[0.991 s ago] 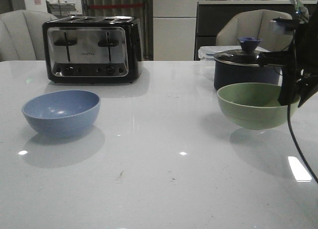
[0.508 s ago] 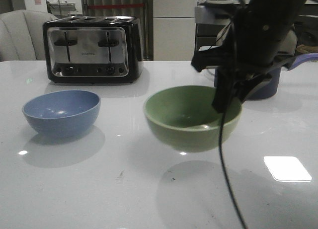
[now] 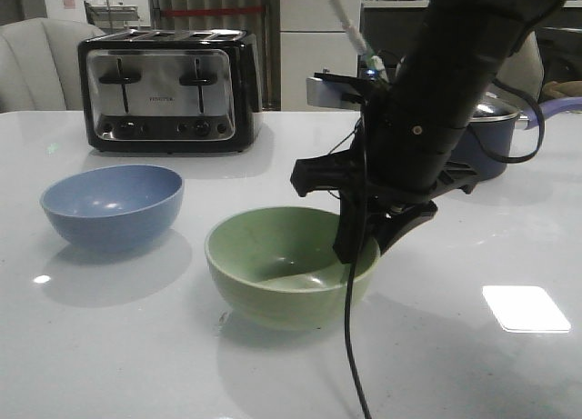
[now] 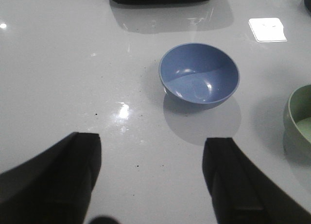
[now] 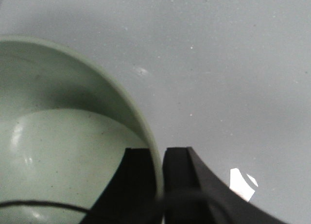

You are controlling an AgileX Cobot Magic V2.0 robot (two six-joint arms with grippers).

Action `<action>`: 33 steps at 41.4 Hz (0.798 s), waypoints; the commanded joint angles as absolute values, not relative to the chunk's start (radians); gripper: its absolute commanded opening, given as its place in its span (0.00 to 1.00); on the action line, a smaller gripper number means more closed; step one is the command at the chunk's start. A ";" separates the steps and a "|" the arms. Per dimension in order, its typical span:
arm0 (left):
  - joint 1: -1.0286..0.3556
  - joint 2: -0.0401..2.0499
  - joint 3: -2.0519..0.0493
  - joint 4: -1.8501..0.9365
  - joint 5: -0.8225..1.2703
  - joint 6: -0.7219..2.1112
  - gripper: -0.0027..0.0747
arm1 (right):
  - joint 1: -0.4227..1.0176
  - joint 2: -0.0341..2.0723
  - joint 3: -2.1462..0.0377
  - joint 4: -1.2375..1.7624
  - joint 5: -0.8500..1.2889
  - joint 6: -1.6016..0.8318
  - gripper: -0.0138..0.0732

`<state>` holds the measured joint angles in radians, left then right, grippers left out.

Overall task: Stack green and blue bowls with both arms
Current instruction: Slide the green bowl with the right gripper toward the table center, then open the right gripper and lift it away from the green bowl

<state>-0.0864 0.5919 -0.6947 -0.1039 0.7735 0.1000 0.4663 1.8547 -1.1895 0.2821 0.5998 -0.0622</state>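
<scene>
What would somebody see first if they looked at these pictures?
Most likely the big black right arm in the middle of the front view, with its right gripper pinching the rim of the green bowl at the table's near centre. Next comes the blue bowl sitting alone on the left, with the shiny toaster behind it. The left gripper hangs open above the table, holding nothing.

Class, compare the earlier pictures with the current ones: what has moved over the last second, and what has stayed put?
The right pincer, clamped on the rim of the pale green matte bowl, carried it leftward and nearer the camera, toward the dusty blue matte bowl. The blue bowl and the black-and-chrome toaster stayed in place.
</scene>
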 commanded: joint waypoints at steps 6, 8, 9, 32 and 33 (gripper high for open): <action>-0.086 0.599 -0.729 -0.110 0.701 0.097 0.69 | 0.466 1.759 -1.212 0.267 0.554 -0.089 0.60; -0.086 0.599 -0.729 -0.110 0.701 0.097 0.69 | 0.466 1.724 -1.206 0.267 0.555 -0.108 0.60; -0.086 0.599 -0.729 -0.110 0.701 0.097 0.69 | 0.466 1.706 -1.201 0.267 0.555 -0.115 0.60; -0.088 0.640 -0.729 -0.107 0.701 0.101 0.69 | 0.475 1.007 -0.850 0.234 0.570 -0.275 0.60; -0.093 0.651 -0.729 -0.107 0.701 0.101 0.69 | 0.475 0.984 -0.837 0.233 0.574 -0.275 0.60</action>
